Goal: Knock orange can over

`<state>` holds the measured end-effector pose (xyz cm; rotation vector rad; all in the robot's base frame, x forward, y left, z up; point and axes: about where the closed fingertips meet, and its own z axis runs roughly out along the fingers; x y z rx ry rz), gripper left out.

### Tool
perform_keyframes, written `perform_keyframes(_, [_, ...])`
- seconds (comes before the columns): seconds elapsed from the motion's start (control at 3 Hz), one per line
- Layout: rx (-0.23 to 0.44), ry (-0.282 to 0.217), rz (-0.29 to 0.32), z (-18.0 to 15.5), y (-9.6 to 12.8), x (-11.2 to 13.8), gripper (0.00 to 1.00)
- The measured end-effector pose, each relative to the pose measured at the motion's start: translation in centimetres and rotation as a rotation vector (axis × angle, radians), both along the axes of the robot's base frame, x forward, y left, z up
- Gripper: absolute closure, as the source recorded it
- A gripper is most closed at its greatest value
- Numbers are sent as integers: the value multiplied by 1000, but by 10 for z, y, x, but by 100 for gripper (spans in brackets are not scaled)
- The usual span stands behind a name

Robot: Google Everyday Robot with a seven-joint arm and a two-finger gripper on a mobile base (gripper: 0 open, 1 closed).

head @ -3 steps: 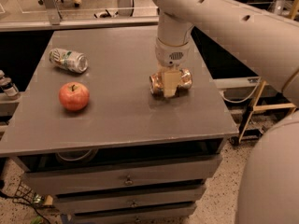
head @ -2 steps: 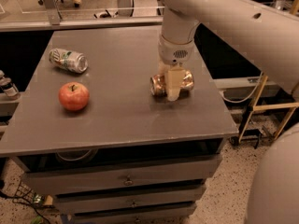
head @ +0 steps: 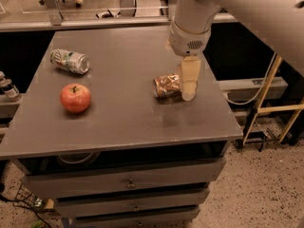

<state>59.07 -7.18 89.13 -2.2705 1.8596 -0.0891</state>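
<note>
The orange can (head: 166,86) lies on its side on the grey table (head: 123,122), right of centre, with its silver end facing left. My gripper (head: 188,95) hangs straight down from the pale arm above the table, over the can's right end, hiding that end. From this view I cannot tell whether it touches the can.
A red apple (head: 75,98) sits at the table's left. A green-and-white can (head: 70,61) lies on its side at the back left. Drawers run below the table's front edge. A yellow frame (head: 266,103) stands to the right of the table.
My gripper has shifted right, from over the can's middle to its right end. The can lies on its side in about the same place.
</note>
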Motion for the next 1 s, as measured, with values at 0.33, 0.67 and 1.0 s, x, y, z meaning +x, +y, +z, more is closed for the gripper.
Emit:
perform_keyframes(0.33, [30, -31, -29, 19, -32, -1, 0])
perform_keyframes(0.67, [89, -35, -76, 25, -79, 5, 0])
perform_keyframes(1.0, [105, -42, -83, 27, -84, 8, 0])
